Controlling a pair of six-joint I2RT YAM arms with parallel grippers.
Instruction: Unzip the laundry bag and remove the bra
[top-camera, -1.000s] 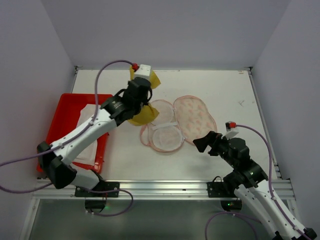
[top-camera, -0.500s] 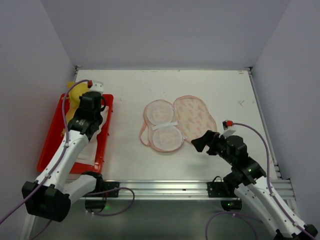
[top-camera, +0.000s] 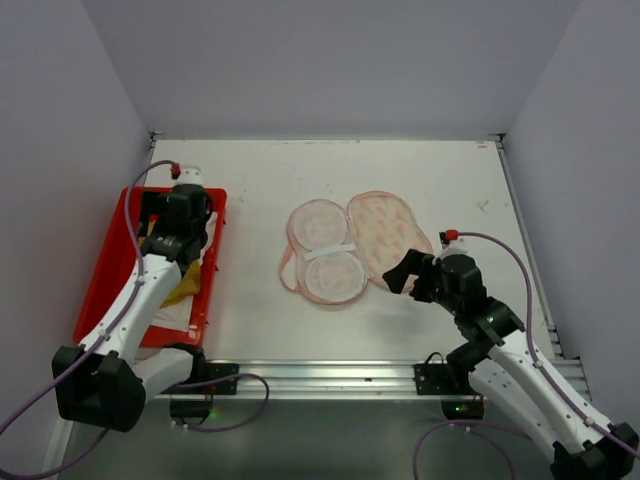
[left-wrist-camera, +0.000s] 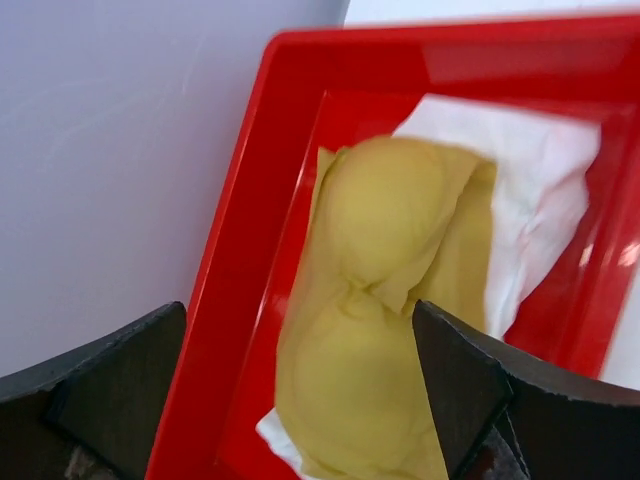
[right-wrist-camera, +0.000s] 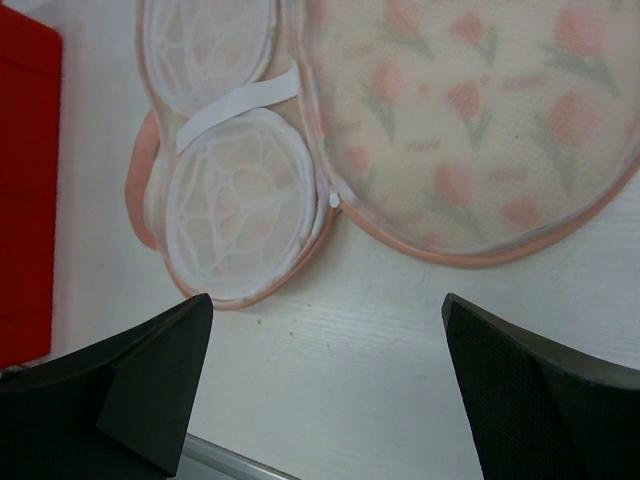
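Jaws spread both sides: left gripper (left-wrist-camera: 300, 400) over bra (left-wrist-camera: 390, 230), loose on white cloth (left-wrist-camera: 545, 190) in red tray (left-wrist-camera: 250, 200); right gripper (right-wrist-camera: 330, 390) by opened laundry bag (right-wrist-camera: 470, 130). Risk: careless retreat snags fabric, drags bra out.

One laundry bag (top-camera: 390, 235), one bra (left-wrist-camera: 385, 225), one red tray (left-wrist-camera: 245, 210) and one white cloth (left-wrist-camera: 540, 180) are counted, along with two grippers: left gripper (left-wrist-camera: 300, 385), right gripper (right-wrist-camera: 325, 375).
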